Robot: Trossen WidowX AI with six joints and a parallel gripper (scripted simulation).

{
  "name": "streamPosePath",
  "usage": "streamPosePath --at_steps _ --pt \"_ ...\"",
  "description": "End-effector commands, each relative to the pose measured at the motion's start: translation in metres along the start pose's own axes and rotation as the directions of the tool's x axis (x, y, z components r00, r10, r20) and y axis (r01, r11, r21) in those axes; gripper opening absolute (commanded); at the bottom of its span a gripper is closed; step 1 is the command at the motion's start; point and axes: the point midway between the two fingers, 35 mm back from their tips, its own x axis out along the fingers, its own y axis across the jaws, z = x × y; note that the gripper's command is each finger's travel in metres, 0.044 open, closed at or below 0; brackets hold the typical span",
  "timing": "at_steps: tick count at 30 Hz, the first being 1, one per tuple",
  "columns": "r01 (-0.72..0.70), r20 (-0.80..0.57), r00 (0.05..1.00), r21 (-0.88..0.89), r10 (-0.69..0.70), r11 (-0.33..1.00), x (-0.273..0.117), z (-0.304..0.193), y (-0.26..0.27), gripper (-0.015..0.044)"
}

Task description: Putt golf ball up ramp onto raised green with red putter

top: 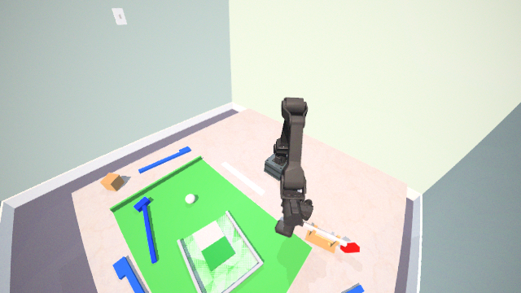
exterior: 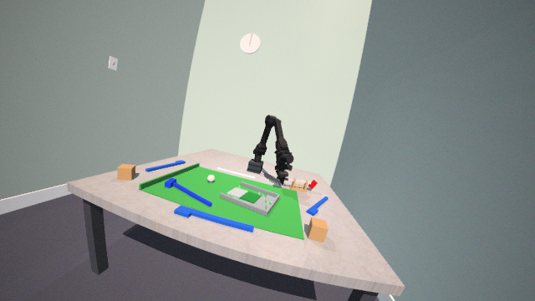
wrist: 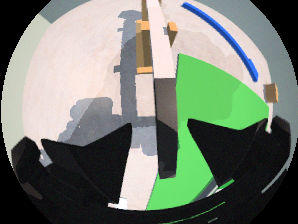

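The red putter has a red head [top: 350,247] [exterior: 313,184], a white shaft [top: 326,233] [wrist: 162,55] and a dark grip [wrist: 167,100]. It rests on an orange stand [top: 315,240] [exterior: 299,185] [wrist: 144,47]. My gripper [top: 290,230] [exterior: 282,181] [wrist: 160,124] is low at the grip end. Its fingers are open on either side of the grip, with a gap showing on both sides. The white golf ball [top: 190,198] [exterior: 211,178] lies on the green mat [top: 171,224] [exterior: 288,221]. The white ramp [top: 208,233] [exterior: 237,192] adjoins the raised green [top: 218,255] [exterior: 251,197], inside grey walls.
A blue putter [top: 149,236] [exterior: 192,194] lies on the mat; others [top: 164,159] [exterior: 221,219] [exterior: 318,206] lie around it. Orange blocks [top: 111,181] [exterior: 126,171] [exterior: 318,230] stand on the table. A low green wall [top: 156,183] edges the mat, and a white strip [top: 242,178] lies beside it.
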Motion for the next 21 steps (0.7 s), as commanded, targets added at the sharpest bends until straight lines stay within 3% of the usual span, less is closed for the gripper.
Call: streamPosePath --at_steps 1,8,16,21 --pt "0.000 0.000 1.000 0.000 0.000 1.000 0.000 0.000 0.000 0.0230" --pt "0.000 0.000 1.000 0.000 0.000 1.000 0.000 0.000 0.000 0.0046" --pt "0.000 0.000 1.000 0.000 0.000 1.000 -0.004 0.001 -0.001 0.0000" --pt "0.000 0.000 1.000 0.000 0.000 1.000 -0.030 0.010 -0.004 0.0000"
